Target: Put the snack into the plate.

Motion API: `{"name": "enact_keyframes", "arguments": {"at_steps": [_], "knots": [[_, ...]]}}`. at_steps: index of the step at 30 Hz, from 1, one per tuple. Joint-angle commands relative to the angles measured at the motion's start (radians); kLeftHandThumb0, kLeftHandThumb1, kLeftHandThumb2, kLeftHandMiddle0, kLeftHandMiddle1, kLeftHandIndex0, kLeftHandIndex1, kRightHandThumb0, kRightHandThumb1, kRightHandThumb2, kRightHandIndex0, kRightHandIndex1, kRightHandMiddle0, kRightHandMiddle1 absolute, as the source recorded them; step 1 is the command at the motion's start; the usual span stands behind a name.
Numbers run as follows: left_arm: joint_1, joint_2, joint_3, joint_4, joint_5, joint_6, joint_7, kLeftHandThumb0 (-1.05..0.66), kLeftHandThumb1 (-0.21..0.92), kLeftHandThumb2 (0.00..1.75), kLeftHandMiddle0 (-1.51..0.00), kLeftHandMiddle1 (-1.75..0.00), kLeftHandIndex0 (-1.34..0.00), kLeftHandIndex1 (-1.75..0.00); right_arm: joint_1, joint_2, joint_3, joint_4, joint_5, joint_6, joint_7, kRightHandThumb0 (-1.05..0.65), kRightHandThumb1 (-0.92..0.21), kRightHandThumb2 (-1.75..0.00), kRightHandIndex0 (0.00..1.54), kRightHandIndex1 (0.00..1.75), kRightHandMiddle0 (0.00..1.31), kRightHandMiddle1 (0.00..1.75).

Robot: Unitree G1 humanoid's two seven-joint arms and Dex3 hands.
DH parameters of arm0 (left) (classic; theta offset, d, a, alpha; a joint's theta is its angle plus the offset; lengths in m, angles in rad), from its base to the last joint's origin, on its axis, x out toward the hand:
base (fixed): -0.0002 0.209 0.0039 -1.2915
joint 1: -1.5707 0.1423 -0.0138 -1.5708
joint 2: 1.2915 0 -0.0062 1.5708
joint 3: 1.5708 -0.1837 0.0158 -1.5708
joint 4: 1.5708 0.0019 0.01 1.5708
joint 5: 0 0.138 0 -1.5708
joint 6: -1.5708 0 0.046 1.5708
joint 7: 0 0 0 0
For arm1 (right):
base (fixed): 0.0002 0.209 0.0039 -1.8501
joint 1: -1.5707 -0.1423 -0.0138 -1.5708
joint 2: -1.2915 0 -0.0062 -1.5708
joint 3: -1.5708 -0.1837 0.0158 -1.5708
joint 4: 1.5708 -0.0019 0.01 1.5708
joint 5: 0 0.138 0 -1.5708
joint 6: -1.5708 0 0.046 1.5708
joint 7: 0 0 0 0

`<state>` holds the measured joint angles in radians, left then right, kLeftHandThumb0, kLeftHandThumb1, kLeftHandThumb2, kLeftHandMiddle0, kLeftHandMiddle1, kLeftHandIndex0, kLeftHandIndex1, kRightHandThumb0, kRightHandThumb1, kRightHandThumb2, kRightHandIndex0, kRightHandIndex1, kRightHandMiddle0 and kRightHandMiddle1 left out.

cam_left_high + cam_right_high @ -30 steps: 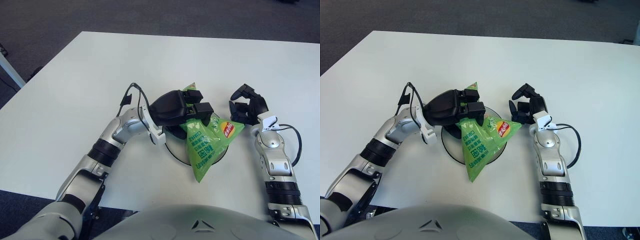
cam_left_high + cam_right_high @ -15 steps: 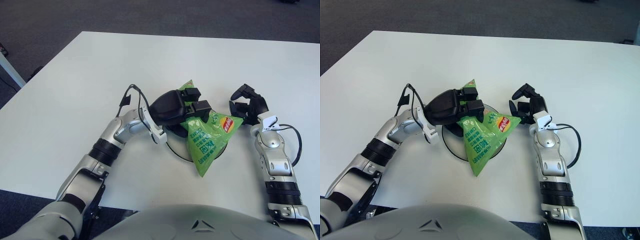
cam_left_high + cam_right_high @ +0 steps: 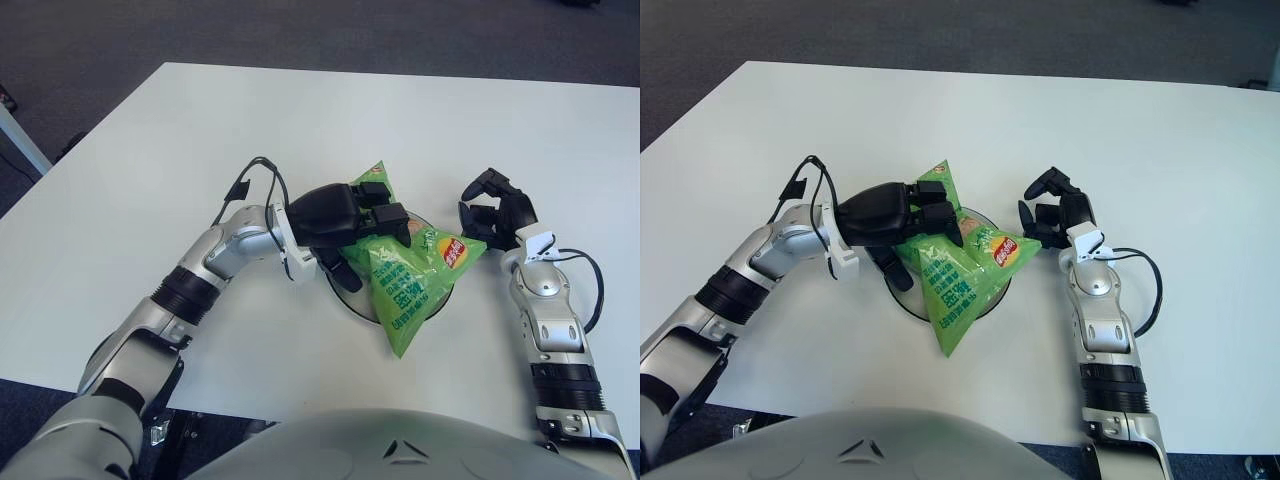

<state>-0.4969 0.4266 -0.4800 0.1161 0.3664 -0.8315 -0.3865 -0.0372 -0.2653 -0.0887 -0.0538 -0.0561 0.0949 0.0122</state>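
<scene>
A green snack bag lies across a pale, dark-rimmed round plate in the middle of the white table. Its lower corner hangs over the plate's front rim and its top corner sticks up behind my fingers. My left hand is over the plate's back left part, with its fingers curled on the bag's upper end. My right hand rests just right of the plate with relaxed fingers and holds nothing. The bag's red logo corner points toward it.
The white table stretches left and back, with dark carpet beyond its edges. A black cable loops beside my right wrist, and another loops at my left wrist.
My left forearm has swung left and the hand has drawn back a little toward the plate's left side. The bag shifted slightly left with it. The right hand has not moved.
</scene>
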Motion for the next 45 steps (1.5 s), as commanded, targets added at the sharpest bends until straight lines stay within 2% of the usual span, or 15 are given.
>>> {"name": "enact_keyframes", "arguments": {"at_steps": [1,5,8,13,15,18,23,26,31,34,36,40,42,45], "knots": [[0.007,0.013,-0.019,-0.027,-0.105,0.056,-0.093,-0.45,0.83,0.71,-0.23,-0.27,0.0,-0.78,0.061,0.011,0.014,0.079,-0.01,0.064,0.016,-0.44,-0.46,-1.13,1.22,1.75,0.5,1.75],[0.01,0.018,-0.022,-0.05,-0.242,0.147,-0.204,-0.5,0.78,0.69,-0.2,-0.16,0.0,-0.64,0.056,0.011,0.014,0.085,-0.008,0.064,0.018,-0.43,-0.47,-1.12,1.23,1.75,0.49,1.75],[0.0,0.038,-0.014,-0.083,-0.373,0.275,-0.322,-0.59,0.74,0.64,-0.16,-0.1,0.0,-0.52,0.055,0.01,0.014,0.089,-0.008,0.059,0.019,-0.43,-0.47,-1.12,1.24,1.75,0.49,1.75],[-0.044,0.05,0.016,-0.083,-0.486,0.369,-0.458,-0.71,0.7,0.57,-0.08,-0.03,0.0,-0.34,0.053,0.009,0.014,0.1,-0.007,0.052,0.022,-0.43,-0.47,-1.12,1.24,1.75,0.49,1.75],[-0.072,0.047,0.022,-0.052,-0.526,0.368,-0.526,-0.74,0.7,0.55,-0.05,-0.01,0.0,-0.28,0.049,0.005,0.013,0.112,-0.007,0.052,0.027,-0.43,-0.47,-1.12,1.24,1.75,0.49,1.75],[-0.106,0.032,0.037,0.003,-0.573,0.328,-0.611,-0.87,0.76,0.41,-0.01,0.0,0.0,-0.08,0.046,-0.001,0.011,0.119,-0.006,0.059,0.036,-0.44,-0.47,-1.12,1.22,1.75,0.5,1.75],[-0.123,0.007,0.068,0.063,-0.621,0.273,-0.69,-0.97,0.85,0.24,0.0,0.0,0.0,-0.01,0.049,-0.006,0.009,0.119,-0.011,0.057,0.039,-0.43,-0.48,-1.11,1.19,1.75,0.49,1.75],[-0.123,-0.015,0.098,0.097,-0.681,0.261,-0.739,-1.02,0.89,0.16,0.0,0.0,0.0,0.0,0.075,-0.001,0.015,0.058,-0.017,0.08,0.035,-0.43,-0.49,-1.09,1.18,1.75,0.48,1.75],[-0.128,-0.049,0.146,0.128,-0.806,0.32,-0.837,-1.04,0.91,0.12,0.0,0.0,0.0,0.0,0.082,0.006,0.019,0.025,-0.016,0.103,0.037,-0.42,-0.51,-1.07,1.17,1.75,0.46,1.75],[-0.112,-0.078,0.18,0.135,-0.897,0.392,-0.89,-1.02,0.9,0.1,0.0,0.0,0.0,0.0,0.08,0.006,0.021,0.02,-0.016,0.118,0.038,-0.42,-0.52,-1.06,1.16,1.75,0.46,1.75],[-0.088,-0.103,0.216,0.134,-0.942,0.434,-0.881,-0.99,0.89,0.09,0.0,0.0,0.0,0.0,0.079,0.005,0.023,0.016,-0.017,0.128,0.039,-0.42,-0.52,-1.06,1.15,1.75,0.46,1.75],[-0.101,-0.162,0.277,0.176,-0.963,0.441,-0.866,-0.95,0.89,0.08,0.0,0.0,0.0,0.0,0.074,0.002,0.024,0.023,-0.018,0.127,0.041,-0.42,-0.51,-1.07,1.15,1.75,0.47,1.75],[-0.146,-0.184,0.314,0.254,-0.956,0.41,-0.879,-0.93,0.88,0.07,0.0,0.0,0.0,0.0,0.072,0.002,0.025,0.027,-0.019,0.122,0.041,-0.43,-0.5,-1.08,1.15,1.75,0.47,1.75],[-0.169,-0.189,0.358,0.294,-0.906,0.333,-0.86,-0.91,0.87,0.07,0.0,0.0,0.0,0.0,0.071,0.002,0.026,0.031,-0.02,0.112,0.039,-0.43,-0.5,-1.09,1.16,1.75,0.47,1.75]]}}
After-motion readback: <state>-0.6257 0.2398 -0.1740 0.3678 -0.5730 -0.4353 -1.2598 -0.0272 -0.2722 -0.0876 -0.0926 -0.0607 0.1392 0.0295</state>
